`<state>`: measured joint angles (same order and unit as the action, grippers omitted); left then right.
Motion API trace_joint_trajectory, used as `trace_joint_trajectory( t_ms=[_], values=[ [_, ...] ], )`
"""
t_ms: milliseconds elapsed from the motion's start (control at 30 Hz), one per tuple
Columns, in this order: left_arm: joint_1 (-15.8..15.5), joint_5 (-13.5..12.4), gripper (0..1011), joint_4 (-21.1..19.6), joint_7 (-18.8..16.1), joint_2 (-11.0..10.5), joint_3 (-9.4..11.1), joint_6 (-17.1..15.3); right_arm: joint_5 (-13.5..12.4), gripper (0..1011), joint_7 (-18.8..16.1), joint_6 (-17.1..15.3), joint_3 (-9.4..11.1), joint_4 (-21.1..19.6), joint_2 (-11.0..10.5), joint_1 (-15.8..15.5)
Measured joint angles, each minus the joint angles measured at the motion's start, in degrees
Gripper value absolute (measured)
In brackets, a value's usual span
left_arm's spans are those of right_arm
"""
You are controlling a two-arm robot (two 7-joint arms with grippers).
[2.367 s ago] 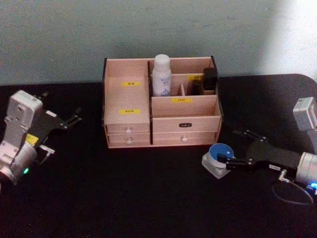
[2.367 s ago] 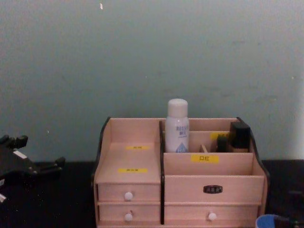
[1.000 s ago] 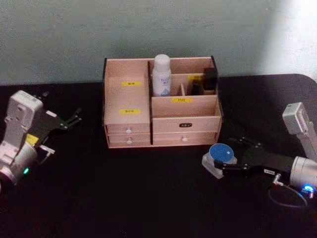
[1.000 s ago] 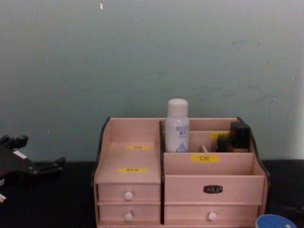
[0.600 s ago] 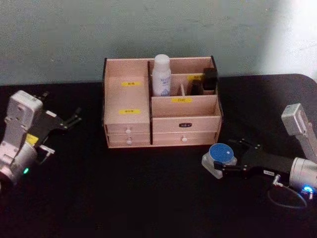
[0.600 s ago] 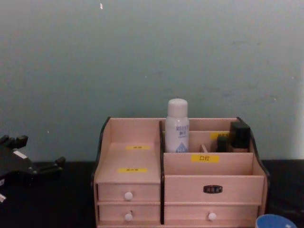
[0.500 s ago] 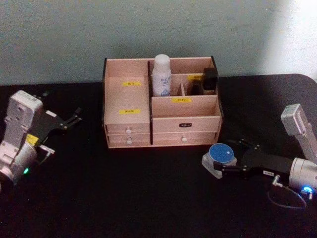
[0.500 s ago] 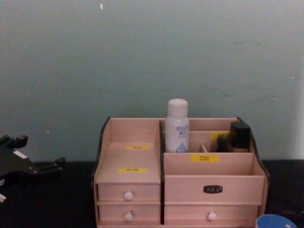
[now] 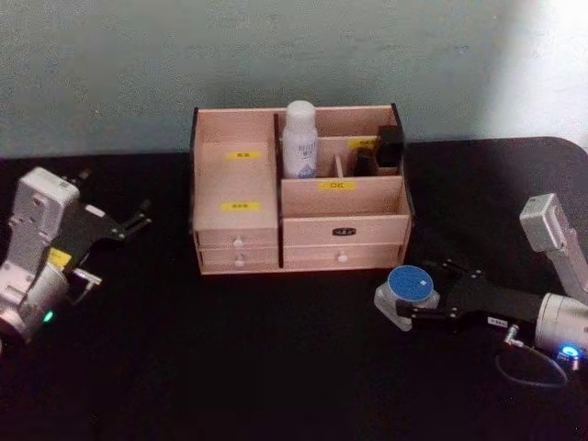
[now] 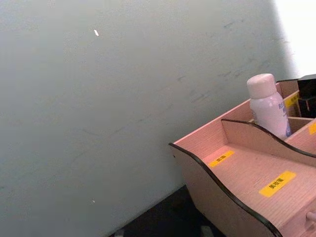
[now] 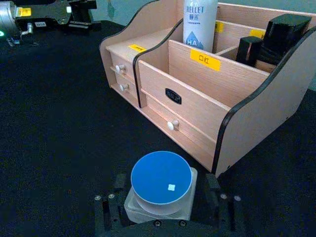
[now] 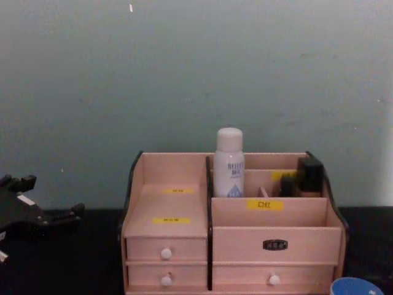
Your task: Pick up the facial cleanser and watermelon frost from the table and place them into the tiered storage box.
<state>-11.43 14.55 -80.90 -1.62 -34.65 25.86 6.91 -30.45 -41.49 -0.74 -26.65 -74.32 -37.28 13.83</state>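
Now that my right gripper [image 9: 418,294] has come down, its fingers straddle the squat clear jar with the round blue lid, the watermelon frost [image 11: 161,180]. They are spread, one along each side wall, with no squeeze evident. The jar has not left the black table [image 9: 276,367], just near and right of the pale wooden tiered storage box [image 9: 239,184]. The tall white facial cleanser bottle [image 9: 299,138] already stands in a far compartment. Judgement: closing and lifting come next. My left gripper [image 9: 142,216], also spread, is parked far left.
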Motion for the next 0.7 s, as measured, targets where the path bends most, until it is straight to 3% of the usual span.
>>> trace_joint_trajectory(
  t_ms=[700],
  values=[
    [0.0, 0.0, 1001, 0.0, 0.0, 0.0, 0.0, 0.0, -0.31, 1003, -0.19, -0.22, -0.03, 0.21, 0.08, 0.14]
  ],
)
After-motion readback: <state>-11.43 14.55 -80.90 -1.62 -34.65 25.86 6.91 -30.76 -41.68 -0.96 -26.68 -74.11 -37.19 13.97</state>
